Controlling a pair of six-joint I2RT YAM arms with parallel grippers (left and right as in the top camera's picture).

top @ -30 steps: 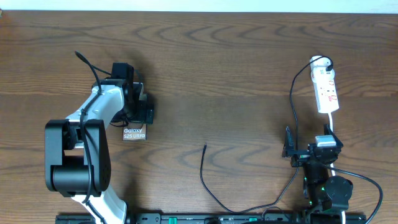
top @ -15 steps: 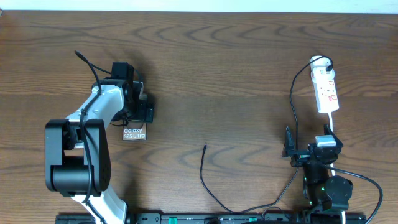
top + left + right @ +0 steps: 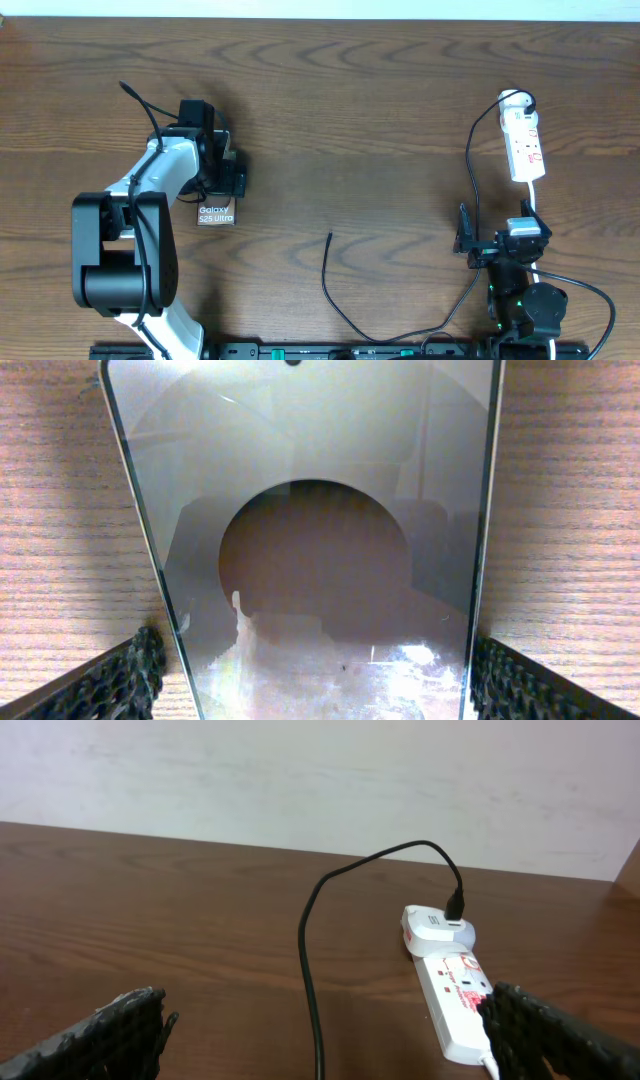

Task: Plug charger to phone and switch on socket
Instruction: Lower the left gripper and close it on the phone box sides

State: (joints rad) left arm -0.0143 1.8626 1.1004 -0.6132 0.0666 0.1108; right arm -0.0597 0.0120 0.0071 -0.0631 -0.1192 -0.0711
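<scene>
Phone (image 3: 216, 213) lies flat on the table (image 3: 380, 120), 9 o'clock from centre. Left gripper (image 3: 222, 185) sits over its 12 o'clock end, one finger (image 3: 130, 678) on either side. Socket (image 3: 525, 145) is at 2 o'clock, lying lengthwise 12-to-6, well apart from the phone. Right gripper (image 3: 497, 243) is near the socket's 6 o'clock end. Charger (image 3: 326, 285) joins the socket's 12 o'clock end, runs down its 9 o'clock side and loops along your near edge. Its free tip is 6 o'clock of centre, between phone and socket, touching neither.
</scene>
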